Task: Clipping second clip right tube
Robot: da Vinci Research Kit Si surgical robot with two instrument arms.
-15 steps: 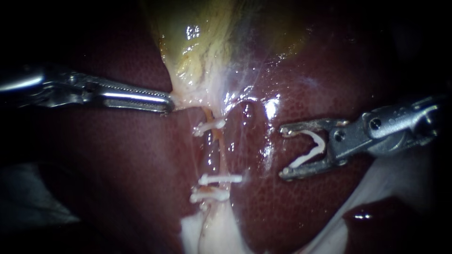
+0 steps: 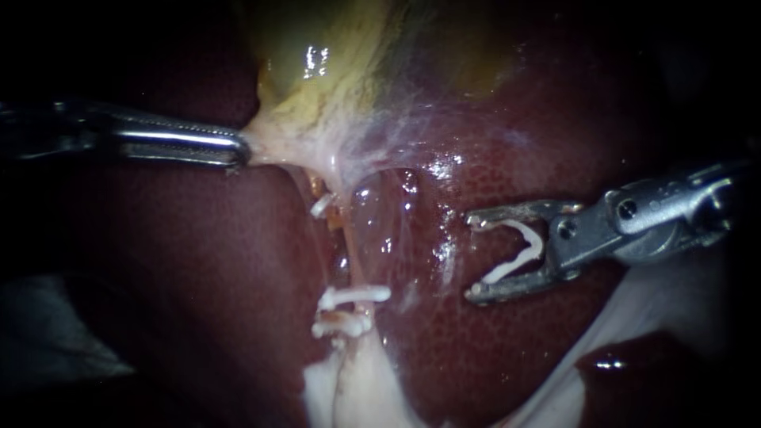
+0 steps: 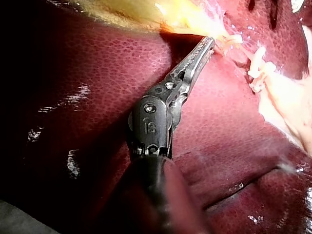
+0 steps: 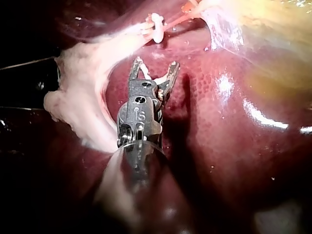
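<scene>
My left instrument (image 2: 242, 150) comes in from the left, its jaws shut on the pale neck of the yellow-green gallbladder (image 2: 333, 71) and holding it taut. In the left wrist view the same jaws (image 3: 209, 41) grip that tissue. Below the neck a thin orange tube (image 2: 337, 220) and a glassy tube (image 2: 371, 230) beside it run downward. One white clip (image 2: 321, 206) sits high and two clips (image 2: 353, 296) sit low across them. My right instrument (image 2: 472, 255) stands to their right, apart from them, with a white open clip (image 2: 519, 250) seated between its wide jaws (image 4: 155, 63).
Dark red liver (image 2: 198, 261) surrounds the tubes. Whitish fatty tissue (image 2: 349, 388) lies below the lower clips. A pale sheet (image 2: 658, 293) lies under the right instrument's shaft.
My left instrument has pulled the gallbladder neck to the left and up. The tubes are stretched and the upper clip has shifted up and left. My right instrument has barely moved.
</scene>
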